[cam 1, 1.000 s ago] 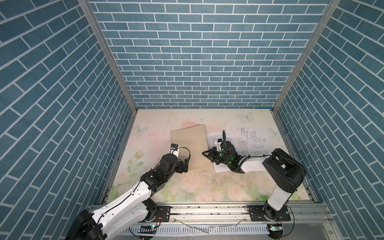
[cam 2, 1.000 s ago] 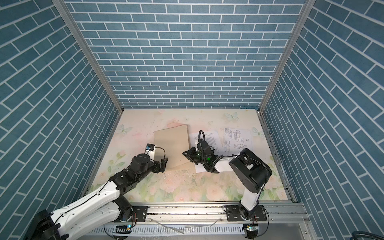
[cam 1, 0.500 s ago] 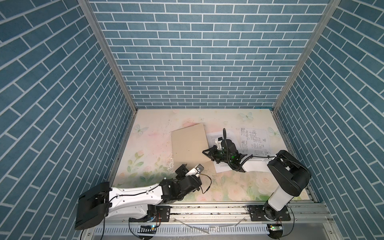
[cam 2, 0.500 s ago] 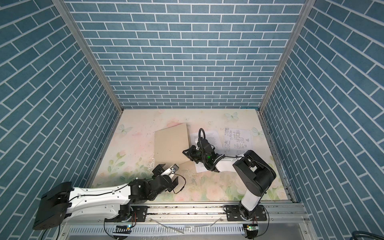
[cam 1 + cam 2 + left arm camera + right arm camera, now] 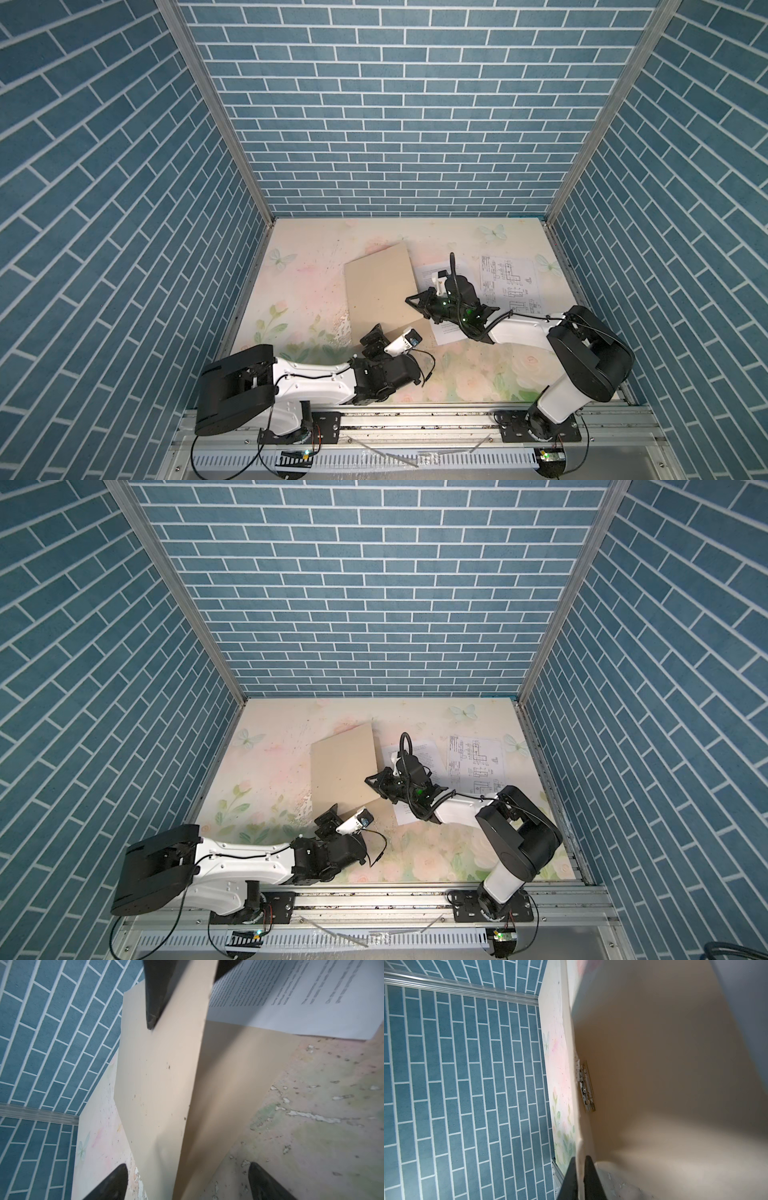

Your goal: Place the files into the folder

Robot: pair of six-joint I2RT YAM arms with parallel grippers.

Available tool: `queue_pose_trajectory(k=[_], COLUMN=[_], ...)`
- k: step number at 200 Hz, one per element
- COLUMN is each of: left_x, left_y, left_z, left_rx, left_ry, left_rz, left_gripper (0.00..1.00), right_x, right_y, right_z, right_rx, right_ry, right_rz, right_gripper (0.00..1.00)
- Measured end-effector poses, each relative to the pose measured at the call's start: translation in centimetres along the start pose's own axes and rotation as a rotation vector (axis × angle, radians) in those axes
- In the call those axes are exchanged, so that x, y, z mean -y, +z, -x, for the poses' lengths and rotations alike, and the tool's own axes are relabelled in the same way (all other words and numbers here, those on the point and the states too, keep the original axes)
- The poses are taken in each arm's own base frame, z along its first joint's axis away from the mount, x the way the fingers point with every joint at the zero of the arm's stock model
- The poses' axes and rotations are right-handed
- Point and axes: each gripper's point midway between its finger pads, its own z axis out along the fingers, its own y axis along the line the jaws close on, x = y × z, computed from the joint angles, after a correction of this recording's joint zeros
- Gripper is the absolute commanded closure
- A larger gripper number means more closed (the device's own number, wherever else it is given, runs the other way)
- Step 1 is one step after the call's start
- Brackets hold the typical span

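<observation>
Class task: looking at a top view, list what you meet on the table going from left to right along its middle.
Folder → right gripper pinching the folder's cover edge → text sheet → drawing sheet.

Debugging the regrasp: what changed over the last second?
The left gripper moved down to the folder's near corner, arm folded low, open and holding nothing. Unchanged: the right gripper stays shut on the folder's raised cover; the text sheet and drawing sheet lie outside it.
</observation>
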Motion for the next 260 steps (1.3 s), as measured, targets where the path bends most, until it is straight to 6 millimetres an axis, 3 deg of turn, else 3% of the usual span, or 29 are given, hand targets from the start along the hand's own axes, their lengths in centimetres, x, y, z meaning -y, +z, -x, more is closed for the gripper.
queue_pose_trajectory(k=[49, 104, 144, 182, 229, 260], left_x=[-0.8, -0.4, -0.1, 0.1, -0.2, -0.9], left_y=[0.6, 1.1, 1.5, 1.7, 1.7, 1.1], left_z=[0.5, 0.9, 1.2, 1.7, 2.1, 2.5], left_rx=[0.014, 0.028, 0.037, 0.043, 0.057, 0.082], left_ry=[-0.009, 0.024, 0.056, 0.075, 0.064, 0.032], left_rz=[0.057, 0.072, 0.082, 0.088, 0.098, 0.105], left_gripper=[0.21, 0.35, 0.51, 0.72, 0.86, 0.89], right_x=[-0.4, -0.4, -0.3, 0.1, 0.6, -0.2], right_y=[-0.9, -1.3, -1.6, -1.7, -1.8, -2.3], right_z=[-0.4, -1.2, -1.2, -1.2, -1.4, -1.3], right_rx=[0.028, 0.031, 0.038, 0.040, 0.036, 0.043], right_ry=[-0.008, -0.015, -0.014, -0.011, -0.018, -0.047], right_rz=[0.006, 0.001, -0.005, -0.015, -0.039, -0.025], right_gripper=[0.90, 0.90, 0.90, 0.90, 0.81, 0.67])
